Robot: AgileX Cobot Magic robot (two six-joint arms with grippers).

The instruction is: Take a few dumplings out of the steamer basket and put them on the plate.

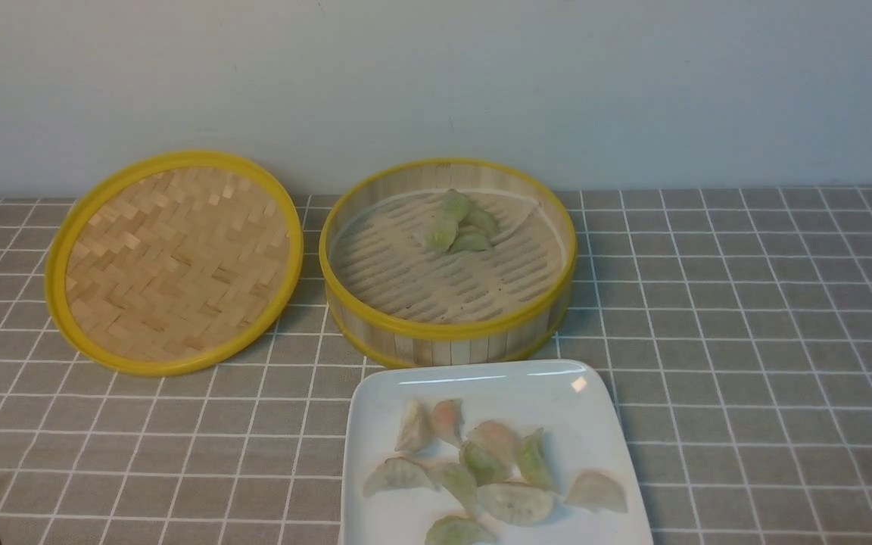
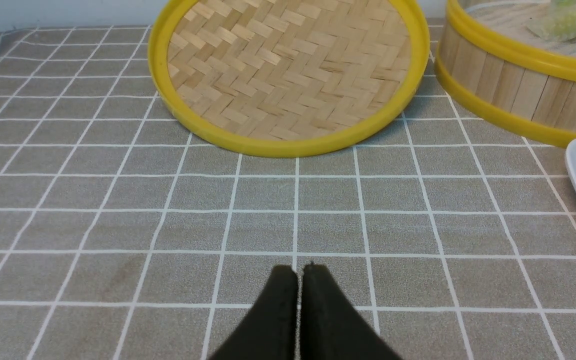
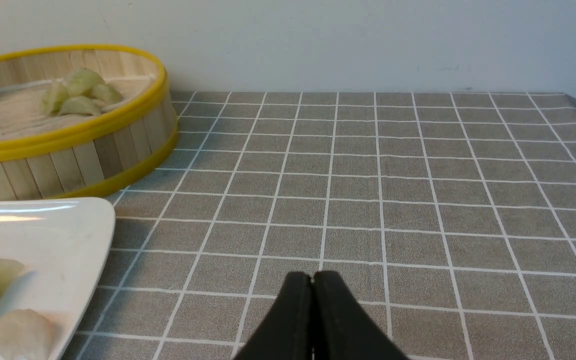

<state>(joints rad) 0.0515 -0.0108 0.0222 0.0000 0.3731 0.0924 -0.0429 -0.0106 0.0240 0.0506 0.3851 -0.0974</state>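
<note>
The steamer basket (image 1: 447, 329) stands at the middle of the table with a small cluster of pale green dumplings (image 1: 457, 225) on its slatted floor near the back. In front of it lies the white plate (image 1: 481, 382), carrying several dumplings (image 1: 485, 462). Neither arm shows in the front view. My left gripper (image 2: 299, 270) is shut and empty, low over the cloth in front of the lid, with the basket (image 2: 513, 85) off to one side. My right gripper (image 3: 312, 276) is shut and empty over the cloth to the right of the plate (image 3: 78, 220) and the basket (image 3: 83, 150).
A shallow woven lid with a yellow rim (image 1: 175, 261) leans against the wall to the left of the basket. A grey checked cloth (image 1: 746, 318) covers the table, and a pale wall stands close behind.
</note>
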